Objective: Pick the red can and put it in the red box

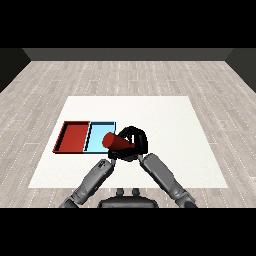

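Observation:
The red can (116,142) lies tilted in the air, its end pointing left over the right edge of the light blue tray (96,136). My right hand (136,140) is curled round the can's right part. The red tray (73,136) lies left of the blue one with nothing in it. My left hand (113,154) sits just below the can, mostly hidden by it and by the right hand.
Both trays lie side by side at the left of the white table (165,125). My two forearms come in from the lower corners and meet near the table's middle front.

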Tool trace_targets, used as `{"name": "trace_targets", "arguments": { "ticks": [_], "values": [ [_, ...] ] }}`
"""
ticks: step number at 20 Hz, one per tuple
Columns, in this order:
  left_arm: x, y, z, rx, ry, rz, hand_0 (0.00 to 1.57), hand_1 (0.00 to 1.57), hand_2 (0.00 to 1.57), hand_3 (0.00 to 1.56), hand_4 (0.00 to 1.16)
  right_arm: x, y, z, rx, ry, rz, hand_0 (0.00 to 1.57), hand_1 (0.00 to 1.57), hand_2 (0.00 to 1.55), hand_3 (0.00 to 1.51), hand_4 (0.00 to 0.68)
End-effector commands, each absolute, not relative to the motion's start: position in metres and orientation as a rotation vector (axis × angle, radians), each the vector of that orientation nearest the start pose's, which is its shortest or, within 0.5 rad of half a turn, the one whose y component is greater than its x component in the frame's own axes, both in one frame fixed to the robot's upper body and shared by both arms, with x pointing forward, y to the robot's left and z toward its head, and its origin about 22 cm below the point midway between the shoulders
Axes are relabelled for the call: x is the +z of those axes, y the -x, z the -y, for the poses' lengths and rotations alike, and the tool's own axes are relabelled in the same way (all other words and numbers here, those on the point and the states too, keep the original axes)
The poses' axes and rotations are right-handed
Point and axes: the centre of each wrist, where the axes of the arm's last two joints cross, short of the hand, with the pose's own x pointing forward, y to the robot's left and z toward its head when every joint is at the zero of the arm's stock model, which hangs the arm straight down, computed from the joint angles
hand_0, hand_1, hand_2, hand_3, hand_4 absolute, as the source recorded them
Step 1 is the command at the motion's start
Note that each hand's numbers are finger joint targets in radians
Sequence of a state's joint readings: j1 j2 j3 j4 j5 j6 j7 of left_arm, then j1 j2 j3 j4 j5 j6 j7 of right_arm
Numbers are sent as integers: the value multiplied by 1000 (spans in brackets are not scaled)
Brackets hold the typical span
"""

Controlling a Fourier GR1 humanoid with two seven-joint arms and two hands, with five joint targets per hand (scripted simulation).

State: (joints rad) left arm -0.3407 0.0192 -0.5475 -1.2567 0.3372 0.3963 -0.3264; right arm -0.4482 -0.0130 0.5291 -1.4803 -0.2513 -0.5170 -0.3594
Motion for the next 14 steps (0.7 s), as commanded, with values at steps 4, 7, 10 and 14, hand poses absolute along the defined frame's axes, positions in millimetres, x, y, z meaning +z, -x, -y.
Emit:
{"name": "trace_targets", "arguments": {
  "ticks": [4,7,10,14],
  "values": [
    [3,-280,-60,-12,193,1734,1571,1571,1561,1475,1120,84,-255,53,2,-338,2098,1494,1494,1448,1391,654],
    [18,-276,-67,6,178,1720,1571,1571,1561,1480,1122,76,-279,47,13,-350,2089,1488,1488,1443,1389,649],
    [-17,-279,-60,-16,147,1773,1571,1571,1553,1473,1127,76,-254,47,-5,-333,2092,1485,1485,1445,1392,644],
    [-5,-277,-63,57,147,1847,1571,1571,1564,1482,1137,82,-264,53,7,-368,2074,1493,1493,1439,1388,637]
  ]
}}
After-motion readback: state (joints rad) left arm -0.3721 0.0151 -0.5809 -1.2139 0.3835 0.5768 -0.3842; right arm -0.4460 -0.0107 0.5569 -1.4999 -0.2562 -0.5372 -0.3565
